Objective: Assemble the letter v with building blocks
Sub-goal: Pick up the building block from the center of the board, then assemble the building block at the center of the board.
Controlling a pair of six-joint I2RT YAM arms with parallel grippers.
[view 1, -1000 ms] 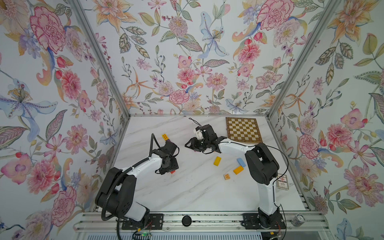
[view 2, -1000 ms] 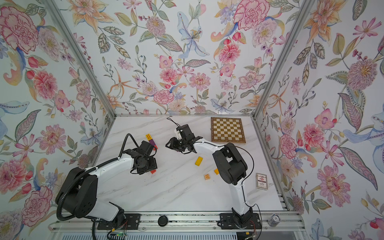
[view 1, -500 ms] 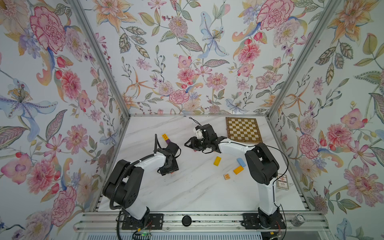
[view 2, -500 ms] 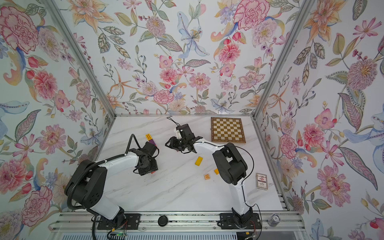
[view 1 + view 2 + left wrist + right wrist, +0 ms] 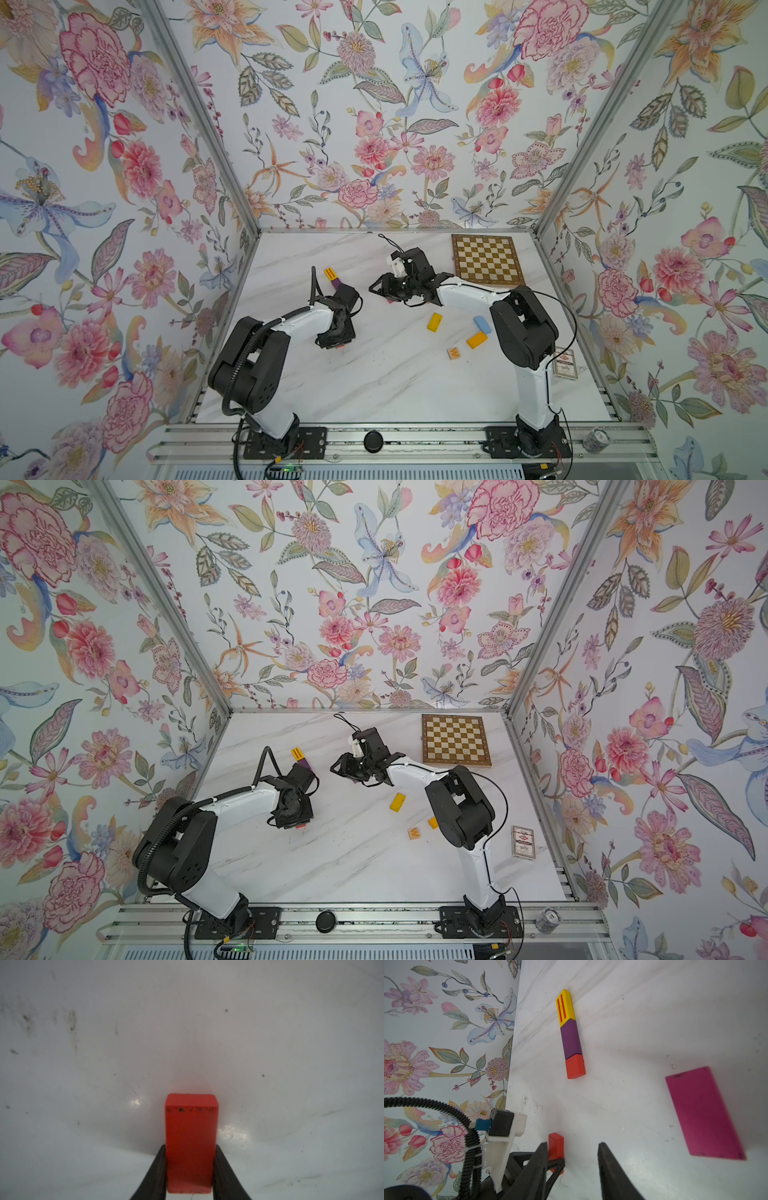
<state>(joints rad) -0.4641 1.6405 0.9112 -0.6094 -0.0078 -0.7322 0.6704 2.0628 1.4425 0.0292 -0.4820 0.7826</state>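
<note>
My left gripper point(image 5: 190, 1147) is shut on a red block point(image 5: 191, 1138), its two black fingers pressed against the block's long sides just above the white table. In a top view this gripper point(image 5: 338, 344) points down left of centre. A row of building blocks lies behind it: a yellow striped block point(image 5: 564, 1007), a purple block point(image 5: 571, 1042) and a red cube point(image 5: 575, 1068), end to end. My right gripper point(image 5: 572, 1144) is open and empty, hovering near a flat magenta block point(image 5: 704, 1113). No second row of a letter v shows.
Loose on the table right of centre are a yellow block point(image 5: 434, 322), a light blue block point(image 5: 482, 324), an orange block point(image 5: 476, 339) and a W cube point(image 5: 454, 353). A chessboard point(image 5: 486, 259) lies at the back right, a card box point(image 5: 565, 364) by the right wall.
My left gripper has closed on the red block, and the left arm has shifted a little. The right arm has stayed where it was.
</note>
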